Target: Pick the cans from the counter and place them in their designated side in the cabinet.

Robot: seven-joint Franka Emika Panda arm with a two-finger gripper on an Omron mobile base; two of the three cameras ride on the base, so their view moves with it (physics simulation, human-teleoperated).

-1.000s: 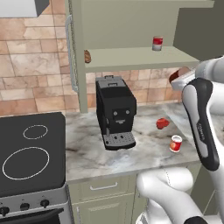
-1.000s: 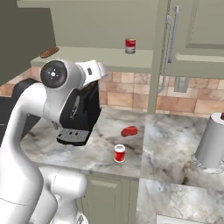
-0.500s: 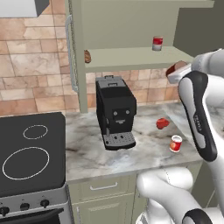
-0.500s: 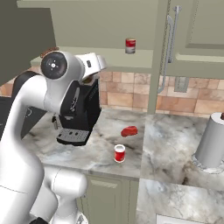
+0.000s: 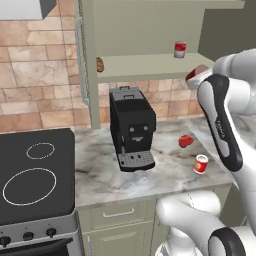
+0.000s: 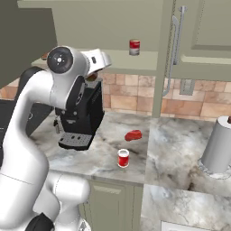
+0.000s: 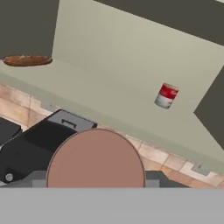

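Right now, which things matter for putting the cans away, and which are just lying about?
Job: held can, shelf can, counter can, cabinet, counter.
Lying about: coffee machine, red lump, stove, paper towel roll.

White arm bent high, gripper (image 5: 195, 75) shut round a can (image 7: 95, 158).

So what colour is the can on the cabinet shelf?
The can is red with a white band, clearest in the hand view.
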